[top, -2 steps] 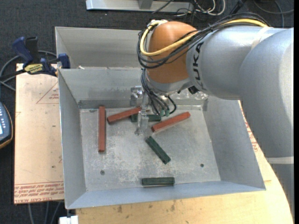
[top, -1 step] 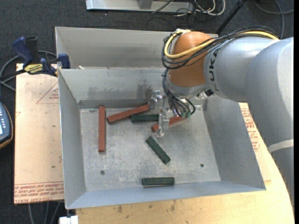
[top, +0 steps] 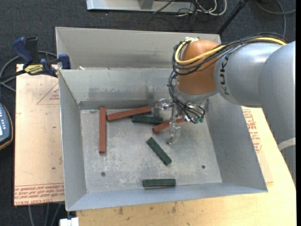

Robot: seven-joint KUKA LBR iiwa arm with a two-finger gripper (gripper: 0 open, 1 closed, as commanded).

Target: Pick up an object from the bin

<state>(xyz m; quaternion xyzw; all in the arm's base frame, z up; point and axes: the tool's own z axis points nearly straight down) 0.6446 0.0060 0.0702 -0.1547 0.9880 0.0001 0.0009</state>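
The pincer [top: 172, 134] is low in the middle of the bin [top: 70, 126], touching a short red-brown bar [top: 161, 126]. I cannot tell whether it is spread or pinching. The lifting seems not yet done.

arm [top: 256, 74] in from right, orange wrist [top: 197, 69] bent downward, jaws low, pointing down.

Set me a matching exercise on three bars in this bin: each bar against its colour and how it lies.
Column one:
1. leftmost bar
2. bar by the front wall
3. bar at mid-floor

Column two:
A. dark green, slanted
B. red-brown, running front to back
C. dark green, lying crosswise

Pairs: 1-B, 2-C, 3-A.
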